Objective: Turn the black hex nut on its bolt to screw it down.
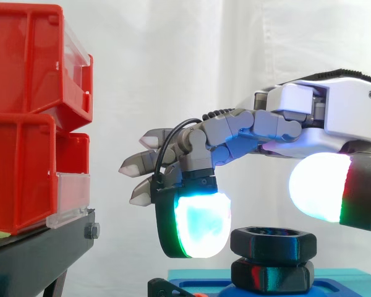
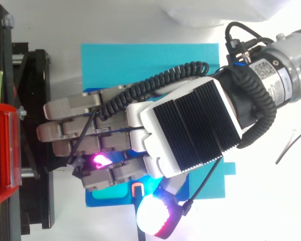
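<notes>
Red bins [image 1: 25,117] are stacked at 9 o'clock in the side view, on the black stand [image 1: 31,250]. The hand [image 1: 340,105] enters from 3 o'clock, with most fingers stretched out toward the bins. It is open and grips nothing. One finger bends down, and its cyan-white pad [image 1: 201,224] hangs just beside the black hex nut [image 1: 273,242] at the nut's 9 o'clock; I cannot tell if they touch. The white thumb pad [image 1: 318,185] sits above the nut at its 1 o'clock, apart from it. The blue base plate [image 2: 140,63] lies on the teal mat [image 2: 271,201] under the hand. The nut is at 5 o'clock in the side view, upright, stacked on a second black hex piece [image 1: 272,276] over the blue plate.
</notes>
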